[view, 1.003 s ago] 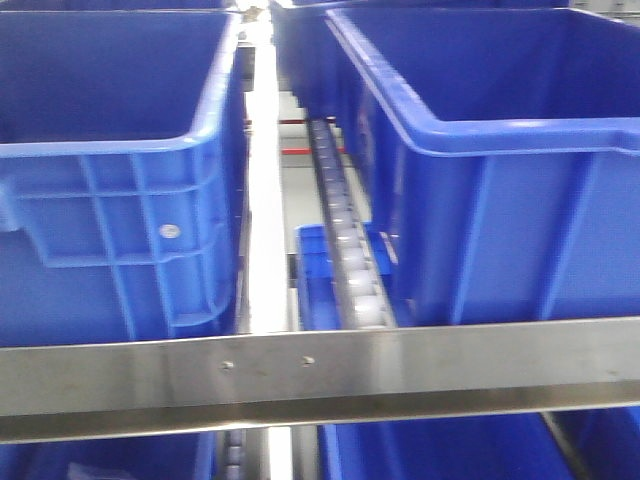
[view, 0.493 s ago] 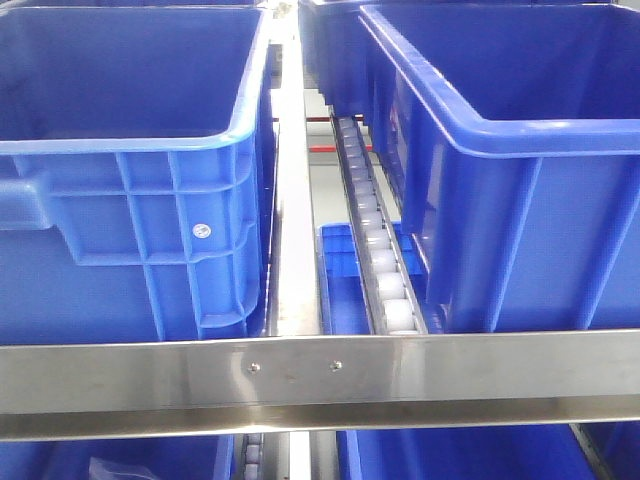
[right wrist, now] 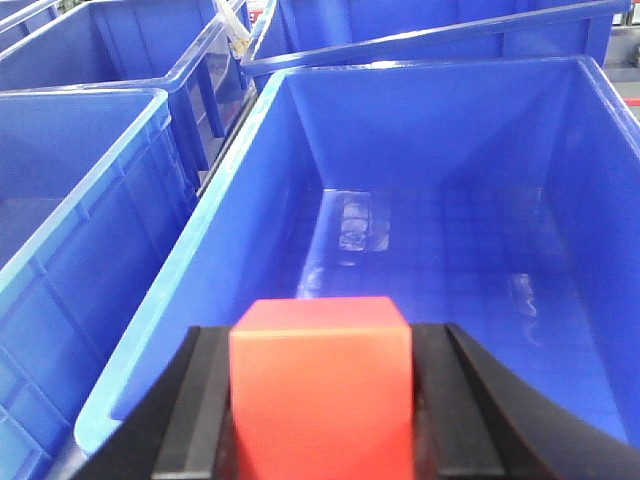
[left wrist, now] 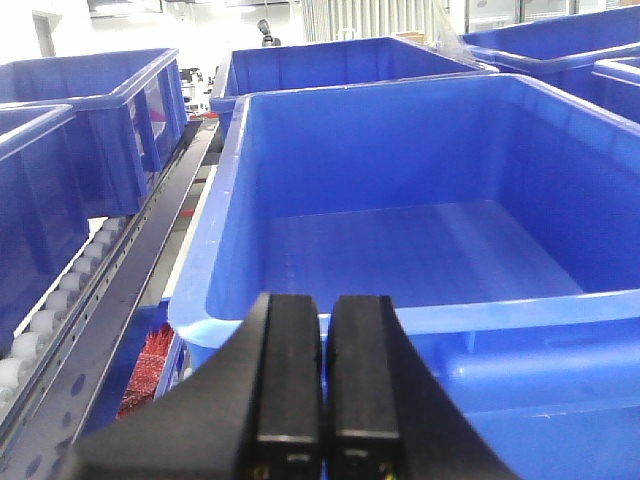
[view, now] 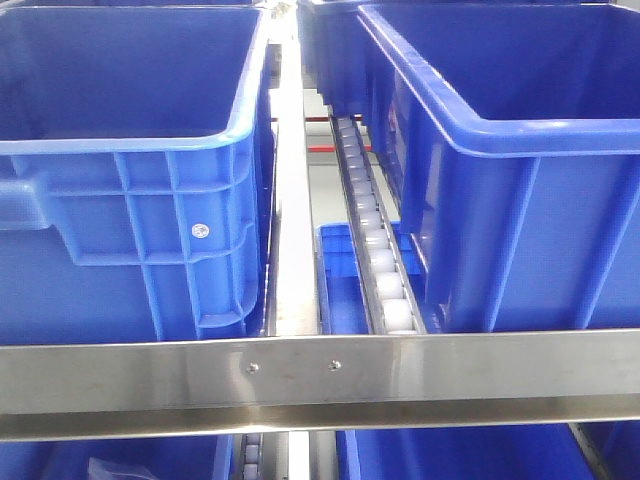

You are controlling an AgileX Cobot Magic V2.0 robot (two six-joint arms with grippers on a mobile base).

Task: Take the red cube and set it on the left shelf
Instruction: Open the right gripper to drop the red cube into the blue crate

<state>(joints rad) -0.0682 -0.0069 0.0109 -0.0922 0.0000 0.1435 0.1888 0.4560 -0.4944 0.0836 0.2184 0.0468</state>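
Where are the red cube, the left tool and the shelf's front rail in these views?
red cube (right wrist: 320, 385): right wrist view, its front face, held between the right tool's fingers.
left tool (left wrist: 323, 390): left wrist view, seam between its closed fingers.
front rail (view: 320, 375): front-facing view, its steel face near the two screws.

- Stainless-steel rack shelf (view: 320, 375) with a flat front rail running across the near edge.
- Two large dark-blue plastic crates sit on it, one left (view: 130, 200), one right (view: 520, 200).
- Between them a white roller track (view: 375, 255) and a pale steel divider strip (view: 293, 220) run from near to far.
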